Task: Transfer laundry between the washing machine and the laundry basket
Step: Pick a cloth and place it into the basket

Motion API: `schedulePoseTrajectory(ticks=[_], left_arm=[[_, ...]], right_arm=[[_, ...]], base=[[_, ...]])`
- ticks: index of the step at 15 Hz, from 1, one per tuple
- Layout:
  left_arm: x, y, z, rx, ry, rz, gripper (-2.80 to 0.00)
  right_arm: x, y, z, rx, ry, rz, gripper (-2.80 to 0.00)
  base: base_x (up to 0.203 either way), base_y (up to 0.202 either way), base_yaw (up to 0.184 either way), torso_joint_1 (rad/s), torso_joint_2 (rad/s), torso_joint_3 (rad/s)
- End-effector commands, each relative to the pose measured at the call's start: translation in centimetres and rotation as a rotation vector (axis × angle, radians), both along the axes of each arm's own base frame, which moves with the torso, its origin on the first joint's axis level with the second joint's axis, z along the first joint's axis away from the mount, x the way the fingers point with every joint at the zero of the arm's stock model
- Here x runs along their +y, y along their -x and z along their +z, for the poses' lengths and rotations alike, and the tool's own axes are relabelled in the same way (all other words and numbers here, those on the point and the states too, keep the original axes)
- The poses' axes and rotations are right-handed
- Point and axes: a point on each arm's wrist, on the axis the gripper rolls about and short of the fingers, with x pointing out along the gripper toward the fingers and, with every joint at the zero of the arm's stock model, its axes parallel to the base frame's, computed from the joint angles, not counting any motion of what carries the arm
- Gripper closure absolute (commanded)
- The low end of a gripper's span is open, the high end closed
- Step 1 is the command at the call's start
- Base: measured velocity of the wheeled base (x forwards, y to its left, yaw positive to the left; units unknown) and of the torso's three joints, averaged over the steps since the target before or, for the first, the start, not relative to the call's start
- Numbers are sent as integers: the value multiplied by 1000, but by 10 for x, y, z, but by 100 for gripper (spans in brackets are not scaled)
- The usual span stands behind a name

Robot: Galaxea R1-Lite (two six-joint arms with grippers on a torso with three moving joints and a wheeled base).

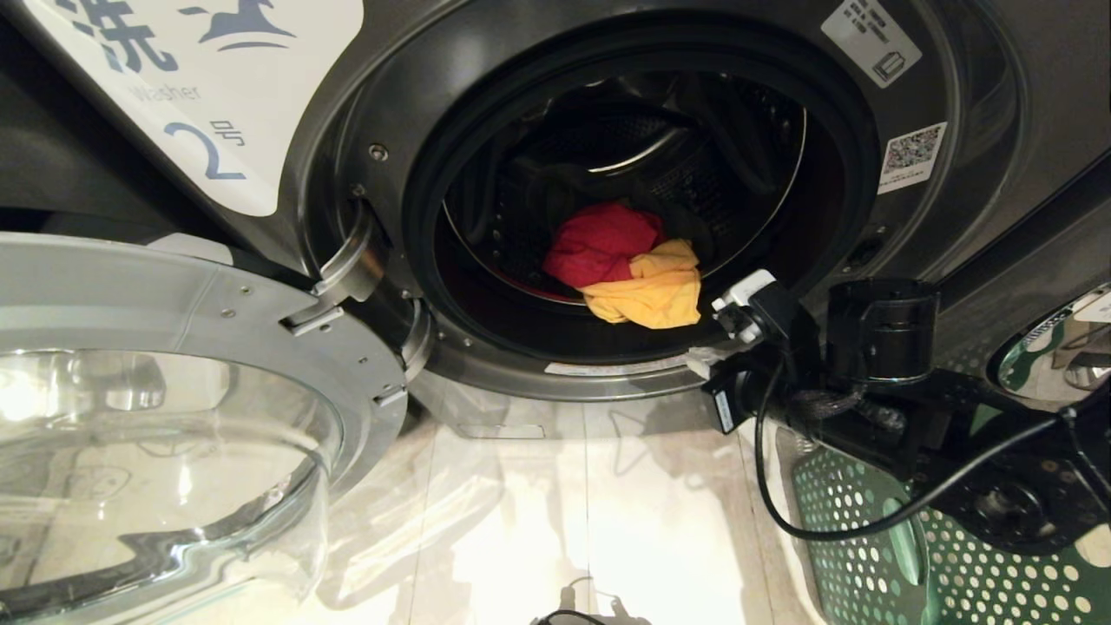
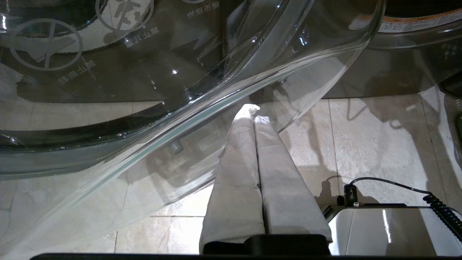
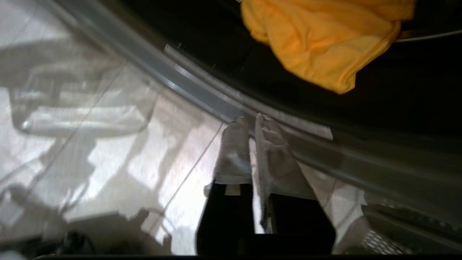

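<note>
The washing machine (image 1: 364,113), labelled 2, stands with its round door (image 1: 174,295) swung open to the left. In its drum lie a red garment (image 1: 599,243) and, in front of it, a yellow-orange garment (image 1: 651,291) that reaches the drum's lip and also shows in the right wrist view (image 3: 325,39). My right gripper (image 1: 705,356) (image 3: 253,120) hovers at the lower right rim of the opening. Its cloth-wrapped fingers are parted by a narrow slit with nothing between them. My left gripper (image 2: 254,112) is shut and empty, low beneath the glass door. The green laundry basket (image 1: 868,555) stands on the floor at the right.
The open door's glass bowl (image 2: 144,108) bulges out over the pale tiled floor (image 1: 564,521) on the left. My right arm and its black cable (image 1: 781,486) hang over the basket's rim. A white part of my base (image 2: 389,231) shows beside the left gripper.
</note>
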Motion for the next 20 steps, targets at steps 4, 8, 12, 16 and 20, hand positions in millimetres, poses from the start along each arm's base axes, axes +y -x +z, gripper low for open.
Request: schedulePoseTrajectory(ticks=[4,8,12,16,20], left_arm=[[0,0,0,1,0,0,0],[0,0,0,1,0,0,0],[0,0,0,1,0,0,0],[0,0,0,1,0,0,0],[0,0,0,0,0,0,0]], right_arm=[[23,-49,-13,-42,-49,-24,-280],[43,-84,0,-93,-95,-30,-280],[58,-105,10,-55,-73,-54,-280],[75,-124,25,-71,-74,-99,-280],[95,-145,26,-115,-103,-119,-280]], base=[[0,0,0,0,0,0],[0,0,0,0,0,0],[0,0,0,0,0,0],[0,0,0,0,0,0],[0,0,0,0,0,0]])
